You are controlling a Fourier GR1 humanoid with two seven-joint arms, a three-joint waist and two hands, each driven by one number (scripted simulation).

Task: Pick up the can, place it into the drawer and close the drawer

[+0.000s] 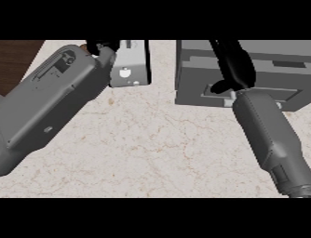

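Sitting top centre, toaster [131, 65] touches left hand [102, 46]; whether it's gripped, cannot tell. Right hand [237, 65] lies upper right over drawer [199, 93], fingers straight. Wrap the can fully before lifting.

left forearm [48, 107]: wide boxy shell, light grey, rounded edges. Dark recessed slots and small black markings near the wrist end, one small round dot lower down. right forearm [272, 135]: slimmer, darker grey, tapered, panel seams near the elbow end, pale collar at the wrist. left hand [103, 46] and right hand [233, 65] both black.
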